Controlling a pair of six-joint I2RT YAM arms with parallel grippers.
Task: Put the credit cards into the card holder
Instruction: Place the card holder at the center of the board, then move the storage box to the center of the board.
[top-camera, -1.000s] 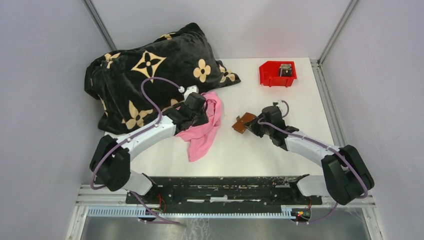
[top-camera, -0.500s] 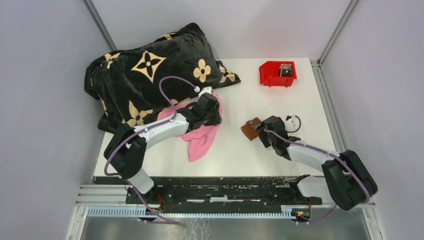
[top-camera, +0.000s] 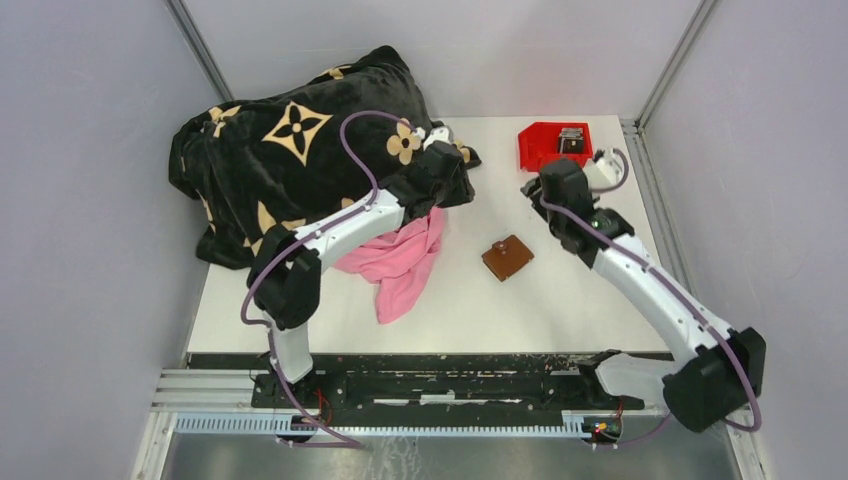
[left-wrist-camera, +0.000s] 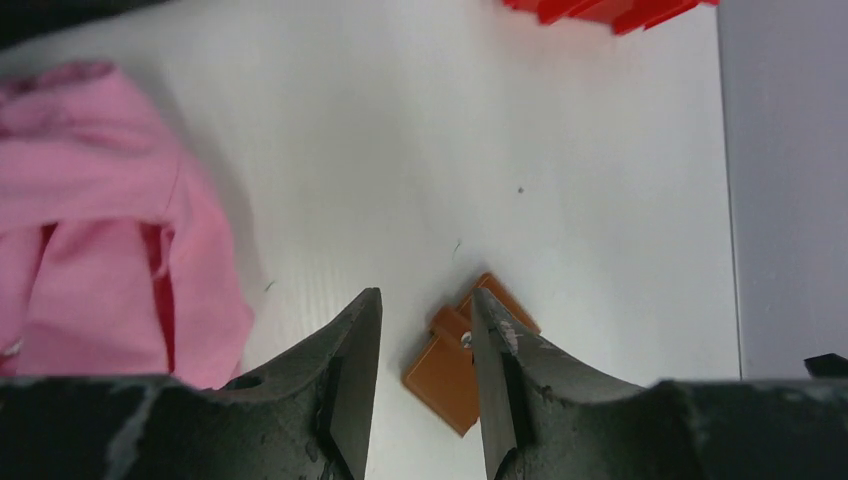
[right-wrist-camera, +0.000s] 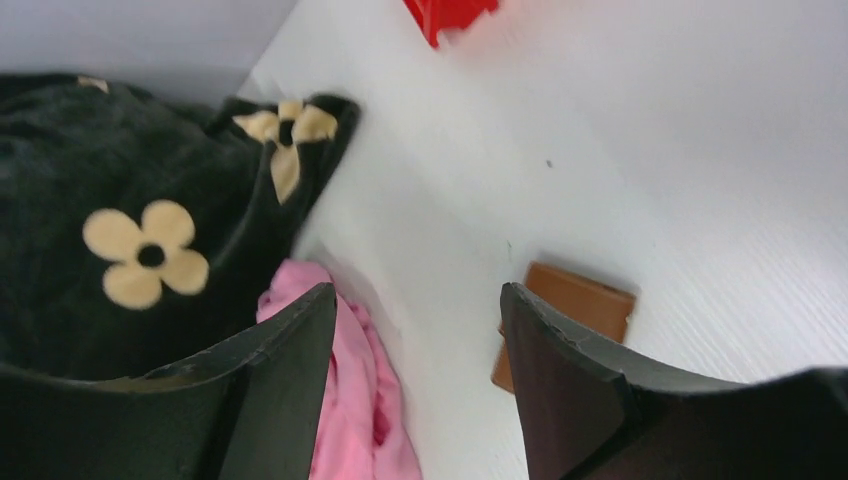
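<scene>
Card holder (top-camera: 508, 258) flat on table (top-camera: 560, 310), folded, nothing touching it. Right gripper (top-camera: 548, 185) hovers beyond card holder, far-right side, fingers spread wide, empty. Left gripper (top-camera: 445, 165) hangs beyond card holder, far-left side, by black blanket (top-camera: 290, 140) edge, fingers narrowly parted, empty. Credit cards (top-camera: 571, 139) in red bin (top-camera: 532, 145), well beyond card holder. Pink cloth (top-camera: 400, 255) near card holder's left.

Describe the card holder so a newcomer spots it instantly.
The white table has a black flowered blanket at far left and a red bin at far right. In the bare stretch right of the pink cloth, nearer than the bin, lies the card holder. It is the only small, flat, brown leather piece, touching nothing.
</scene>
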